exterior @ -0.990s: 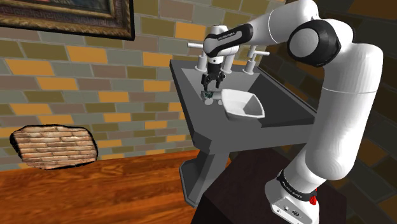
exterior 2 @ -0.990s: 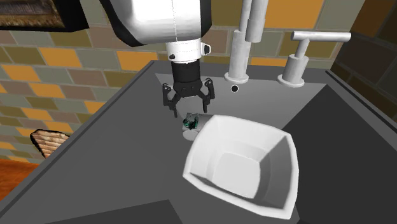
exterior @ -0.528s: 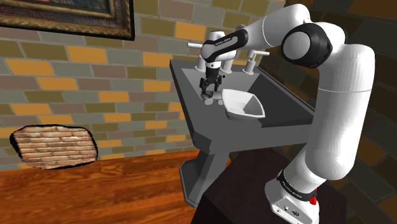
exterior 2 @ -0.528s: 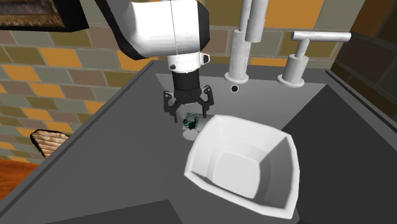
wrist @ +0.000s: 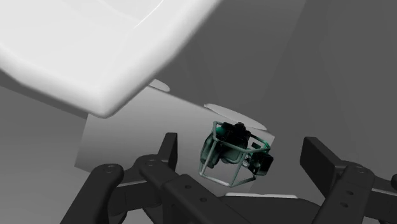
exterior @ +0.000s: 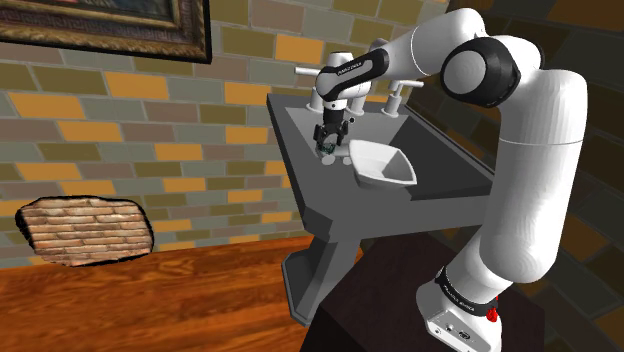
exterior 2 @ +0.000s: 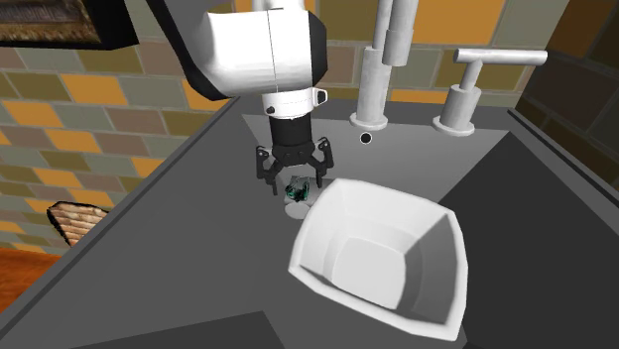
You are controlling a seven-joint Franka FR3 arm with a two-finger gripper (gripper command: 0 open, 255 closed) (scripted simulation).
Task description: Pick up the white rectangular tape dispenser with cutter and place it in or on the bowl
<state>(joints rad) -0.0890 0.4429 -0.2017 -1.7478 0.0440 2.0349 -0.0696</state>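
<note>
The all-black two-finger pincer (exterior 2: 295, 180) hangs open astride the teal-and-black, pale-framed end of the white tape dispenser (wrist: 232, 153). In the second exterior view it sits on the dark grey worktop (exterior 2: 159, 228) at ten o'clock of the white angular bowl (exterior 2: 436, 253) (just beside its rim). Best, I judge, to sink lower and centre before closing, keeping clear of that rim.

Dispenser (exterior 2: 296, 188): white and rectangular, with a pale green wire frame around dark inner parts (wrist: 232, 153) at one end. Resting low on the grey surface (exterior 2: 169, 228), just beside the bowl's nearest corner and apart from it (exterior: 327, 150).

Bowl (exterior 2: 309, 230): white, glossy, squarish with angular corners and a thick rim (wrist: 95, 70). Upright, mouth up, nothing inside (exterior: 385, 168).
</note>
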